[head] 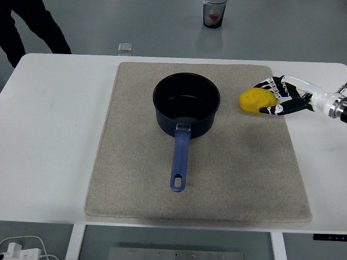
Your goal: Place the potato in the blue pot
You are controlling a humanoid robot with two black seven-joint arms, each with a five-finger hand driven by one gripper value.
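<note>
The right hand (277, 96) comes in from the right edge and its fingers (269, 110) are curled around the yellow potato (257, 100), one group above it and one below, so the hand holds it from its right side. The potato seems to be a little above the beige mat (162, 189), to the right of the blue pot (186, 105) and apart from its rim, though from this high view I cannot say surely whether it is lifted or touches the mat. The left hand is not visible.

The pot stands open on the mat with nothing seen inside, its handle (179, 160) pointing toward the near edge of the white table (54, 135).

As a judgement, the potato looks rounded, firm and smooth, probably a light toy, so it will not deform in the grip but can roll or slip between the fingers. A hold across its thick middle, as now, seems the safest; a hold near the narrow end could let it turn out. Beyond the table a cup (214, 13) stands on the floor, and a person's dark legs (21, 27) show at the top left.
</note>
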